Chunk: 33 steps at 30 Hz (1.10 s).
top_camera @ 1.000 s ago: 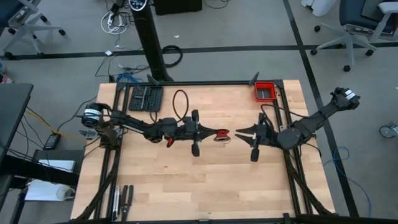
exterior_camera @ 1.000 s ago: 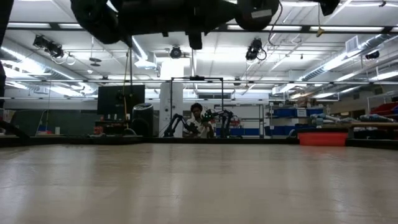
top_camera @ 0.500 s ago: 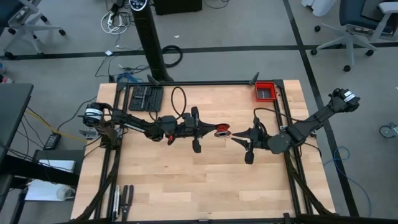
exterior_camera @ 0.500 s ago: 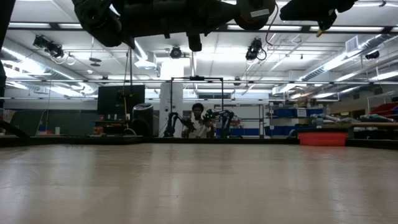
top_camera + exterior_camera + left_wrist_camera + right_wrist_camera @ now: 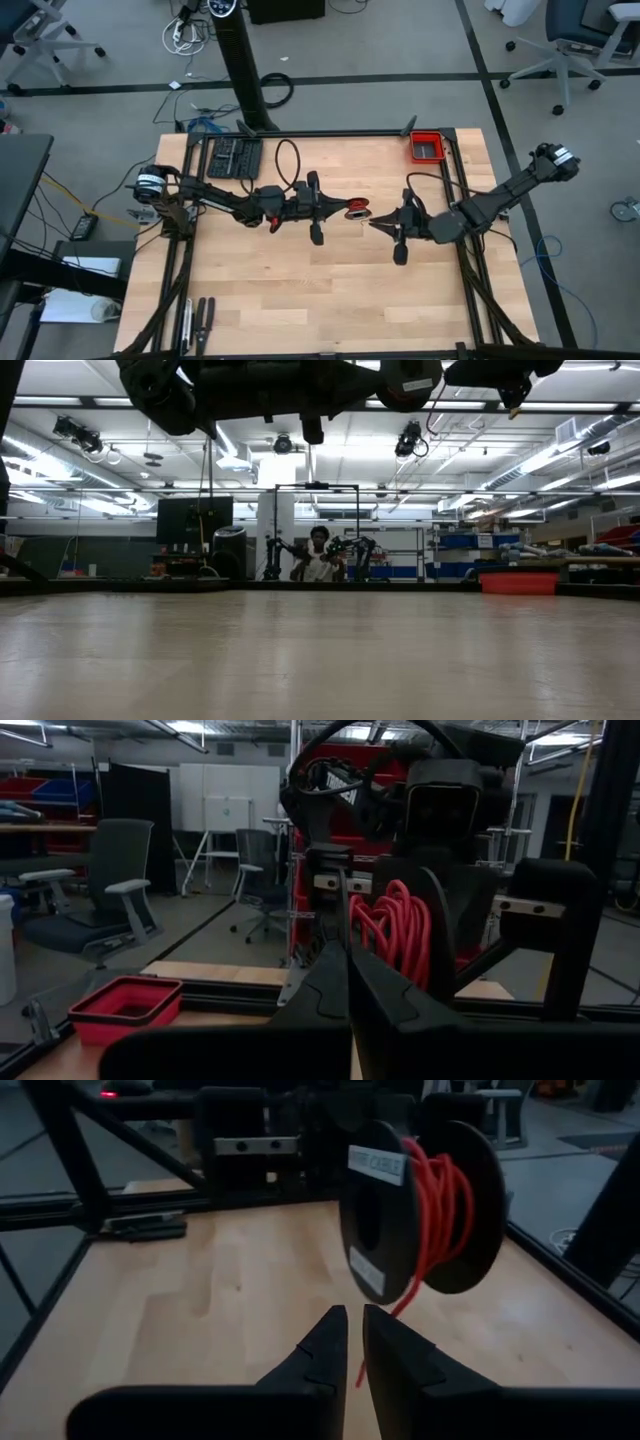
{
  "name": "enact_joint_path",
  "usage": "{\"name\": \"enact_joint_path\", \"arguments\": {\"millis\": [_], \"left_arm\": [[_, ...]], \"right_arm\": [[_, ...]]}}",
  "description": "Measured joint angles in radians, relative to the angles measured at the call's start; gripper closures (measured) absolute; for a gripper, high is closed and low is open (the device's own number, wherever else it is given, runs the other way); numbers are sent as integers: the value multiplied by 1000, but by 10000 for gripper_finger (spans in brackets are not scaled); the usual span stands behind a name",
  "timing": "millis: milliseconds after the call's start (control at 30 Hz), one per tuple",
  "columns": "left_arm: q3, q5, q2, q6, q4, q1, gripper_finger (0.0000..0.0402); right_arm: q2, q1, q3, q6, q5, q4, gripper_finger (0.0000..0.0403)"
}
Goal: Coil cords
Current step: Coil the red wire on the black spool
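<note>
A black spool (image 5: 356,211) wound with thin bright red cord is up in the air over the middle of the table. My left gripper (image 5: 340,210) reaches it from the table's left and is shut on it. In the left wrist view the red windings (image 5: 400,928) show just past the shut fingertips (image 5: 347,955). My right gripper (image 5: 372,222) is right beside the spool on its right side, fingers nearly together (image 5: 356,1325). A loose red strand (image 5: 398,1308) drops from the spool (image 5: 415,1205) into the slit between them. My left gripper holds the spool at its left side, fingers level and coming from the table's left. The fingers themselves hide the exact part. The spool is lifted clear of the table, its axis roughly level. My right gripper is closing on the loose red strand (image 5: 363,1372) between its two fingers, one single strand. The fingers come level from the table's right, just below the spool. The strand runs short and nearly straight up to the windings.
A red bin (image 5: 426,148) stands at the far right corner. A black cable loop (image 5: 290,165) and a dark tool tray (image 5: 233,157) lie at the far left. Hand tools (image 5: 197,315) lie at the near left edge. A person (image 5: 318,555) is far behind the table.
My right gripper has moved toward the table's left and a little toward its near edge, up to the spool. My left gripper and the spool have kept still.
</note>
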Motion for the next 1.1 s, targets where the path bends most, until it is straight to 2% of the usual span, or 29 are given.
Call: {"name": "enact_joint_path", "arguments": {"millis": [233, 500, 567, 667, 833, 1000, 1100], "left_arm": [[0, 6, 0, 0, 4, 1, 401], [0, 38, 0, 5, 11, 1, 401], [0, 42, 0, 6, 11, 0, 401], [1, 44, 1, 6, 11, 0, 401], [1, 45, 1, 6, 3, 0, 401], [1, 44, 1, 23, -24, 0, 401], [1, 43, 1, 34, -42, 0, 401]], "right_arm": [[0, -63, 0, -60, -54, 12, 372], [12, -158, 0, -124, -271, 53, 377], [14, -163, 0, -124, -295, 45, 380], [4, -138, 0, -124, -266, 54, 385], [-23, -60, 0, -121, -139, 70, 388], [-29, -21, 0, -135, -70, 109, 372], [-29, -21, 1, -147, -62, 125, 356]]}}
